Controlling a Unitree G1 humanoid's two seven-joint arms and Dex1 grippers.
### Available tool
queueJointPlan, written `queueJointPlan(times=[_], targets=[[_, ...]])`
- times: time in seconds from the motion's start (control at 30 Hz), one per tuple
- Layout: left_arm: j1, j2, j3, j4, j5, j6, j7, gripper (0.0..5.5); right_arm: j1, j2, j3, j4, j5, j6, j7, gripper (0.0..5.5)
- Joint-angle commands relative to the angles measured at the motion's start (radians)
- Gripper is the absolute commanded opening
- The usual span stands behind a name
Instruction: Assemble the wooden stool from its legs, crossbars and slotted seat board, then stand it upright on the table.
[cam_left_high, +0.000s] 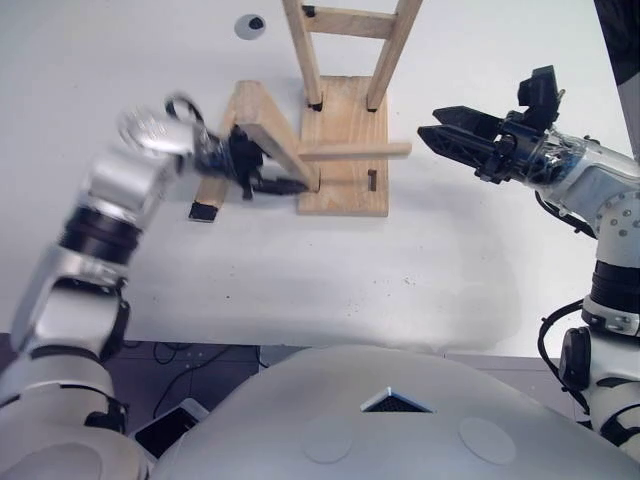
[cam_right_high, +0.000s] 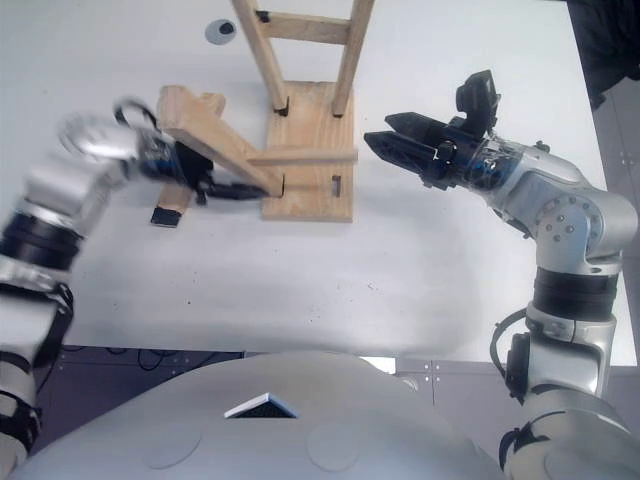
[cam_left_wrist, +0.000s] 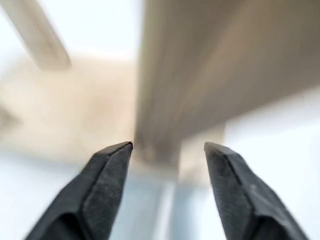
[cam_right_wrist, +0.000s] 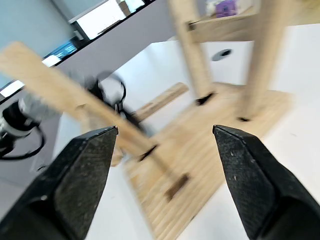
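The left gripper (cam_left_high: 290, 185) has its fingers (cam_left_wrist: 110, 165) apart, one on each side of the foot of a tilted leg frame (cam_left_high: 262, 122). I see a gap on one side, so I judge that it is not clamped on the wood. This foot sits at the near slot of the slotted seat board (cam_left_high: 350, 195), at about 8 o'clock on the board. The frame leans away toward 10 o'clock, and a separate, loose wooden part lies on the table (cam_left_high: 400, 260) on that side. A thin crossbar (cam_left_high: 360, 152) goes out from the tilted frame toward 3 o'clock, above the board.

The right gripper (cam_left_high: 428, 122) is partly open and holds nothing. It hangs just beyond the free end of this crossbar, at 3 o'clock from the board.

The seat board lies flat on the table. A second leg frame (cam_left_high: 352, 22) stands upright in the slots at 12 o'clock.

The parts look like dry, light wood, stiff and not fragile, with a smooth face that can slip between hard fingers. I think the foot will jam if the leg enters the slot tilted. A hold low on the leg, near the foot, steers it best. The crossbar is thin and probably a weak lever.
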Motion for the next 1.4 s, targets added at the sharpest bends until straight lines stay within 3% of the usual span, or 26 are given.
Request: queueJointPlan(times=[0.03, 0.27, 0.4, 0.57, 0.8, 1.0, 1.17, 1.27, 1.4], targets=[[0.034, 0.049, 0.029, -0.006, 0.064, 0.088, 0.010, 3.22, 0.016, 0.023, -0.018, -0.014, -0.013, -0.022, -0.023, 3.50], [0.205, 0.151, 0.155, -0.178, 0.032, 0.163, 0.013, 4.22, 0.085, 0.042, -0.050, -0.037, -0.010, -0.051, -0.055, 3.50], [0.300, 0.129, 0.313, -0.290, -0.021, 0.221, 0.123, 4.26, 0.104, 0.044, -0.066, -0.047, -0.007, -0.063, -0.067, 3.50], [0.436, -0.062, 0.540, -0.472, -0.072, 0.244, 0.449, 4.26, 0.177, 0.058, -0.106, -0.089, -0.002, -0.076, -0.087, 3.50], [0.524, -0.289, 0.584, -0.483, 0.108, 0.168, 0.854, 4.26, 0.186, 0.056, -0.114, -0.088, 0.001, -0.080, -0.103, 3.50], [0.561, -0.357, 0.625, -0.402, 0.122, 0.149, 0.919, 4.26, 0.176, 0.042, -0.110, -0.067, -0.014, -0.081, -0.101, 3.50], [0.570, -0.356, 0.642, -0.410, 0.033, 0.284, 0.863, 3.43, 0.178, 0.040, -0.108, -0.058, -0.025, -0.081, -0.108, 3.50], [0.581, -0.279, 0.614, -0.424, 0.015, 0.397, 0.794, 2.96, 0.163, 0.034, -0.107, -0.048, -0.035, -0.071, -0.108, 3.50], [0.565, -0.174, 0.605, -0.386, 0.040, 0.402, 0.715, 2.35, 0.114, 0.010, -0.109, -0.045, -0.027, -0.037, -0.102, 3.50]])
